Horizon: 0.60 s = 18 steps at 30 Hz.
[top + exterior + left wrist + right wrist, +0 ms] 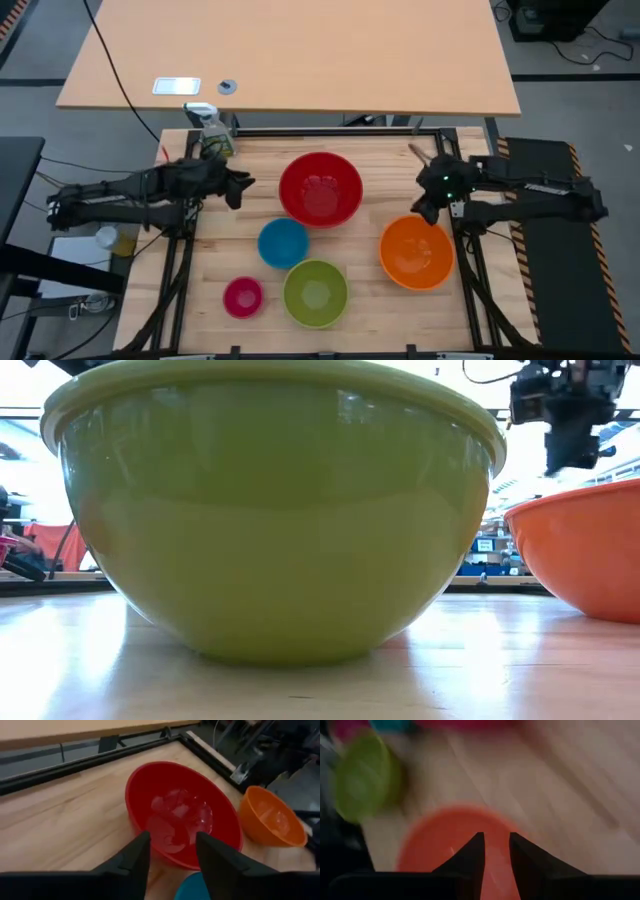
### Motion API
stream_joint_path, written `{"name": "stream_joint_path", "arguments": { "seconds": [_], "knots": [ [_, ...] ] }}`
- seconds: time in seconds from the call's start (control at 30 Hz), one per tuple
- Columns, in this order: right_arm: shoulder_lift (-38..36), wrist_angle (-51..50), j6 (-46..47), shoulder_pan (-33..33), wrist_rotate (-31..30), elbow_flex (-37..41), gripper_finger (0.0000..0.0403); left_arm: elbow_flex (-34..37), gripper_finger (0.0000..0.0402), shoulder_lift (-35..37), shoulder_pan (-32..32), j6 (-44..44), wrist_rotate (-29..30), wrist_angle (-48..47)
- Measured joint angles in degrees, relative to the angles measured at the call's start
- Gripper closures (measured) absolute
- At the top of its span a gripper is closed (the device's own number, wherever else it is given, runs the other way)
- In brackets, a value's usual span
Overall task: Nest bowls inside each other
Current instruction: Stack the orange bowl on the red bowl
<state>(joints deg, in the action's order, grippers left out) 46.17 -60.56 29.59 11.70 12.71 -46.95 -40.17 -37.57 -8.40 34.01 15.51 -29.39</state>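
Observation:
Five bowls stand apart, mouths up, on their bases on the wooden table. The red bowl (320, 188) (180, 812) is at the far middle. The blue bowl (283, 243), the lime green bowl (315, 292) (270, 510) and the pink bowl (243, 297) are nearer. The orange bowl (417, 251) (455, 840) is on the right. My left gripper (238, 188) (172, 850) hovers open to the left of the red bowl, pointing at it. My right gripper (428, 210) (496, 847) hangs open, with a narrow gap, above the orange bowl's far rim.
A spray bottle with green liquid (212, 135) stands at the far left corner, just behind my left gripper. A black frame (330, 131) borders the work surface. Bare wood (380, 310) lies between the green and orange bowls.

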Motion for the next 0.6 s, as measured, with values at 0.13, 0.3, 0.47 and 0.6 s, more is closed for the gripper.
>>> {"name": "stream_joint_path", "arguments": {
  "seconds": [0.13,0.3,0.47,0.6],
  "knots": [
    [5.43,-8.19,-3.76,-2.66,-1.52,-1.67,0.0304,-4.37,0.0202,-4.77,-0.02,-3.51,0.06,-3.57],
    [11.17,-9.98,-9.99,-4.17,-2.78,-1.89,0.0286,-7.53,0.0191,-9.15,-0.04,-6.74,0.26,-3.54],
    [15.27,-9.34,-12.56,-4.26,-6.67,-1.89,0.0233,-7.99,0.0191,-11.49,-0.04,-7.23,0.73,-3.72],
    [17.36,-8.70,-13.54,-4.26,-7.18,-1.89,0.0188,-7.99,0.0191,-12.08,-0.04,-7.21,0.74,-3.80]
  ]
}}
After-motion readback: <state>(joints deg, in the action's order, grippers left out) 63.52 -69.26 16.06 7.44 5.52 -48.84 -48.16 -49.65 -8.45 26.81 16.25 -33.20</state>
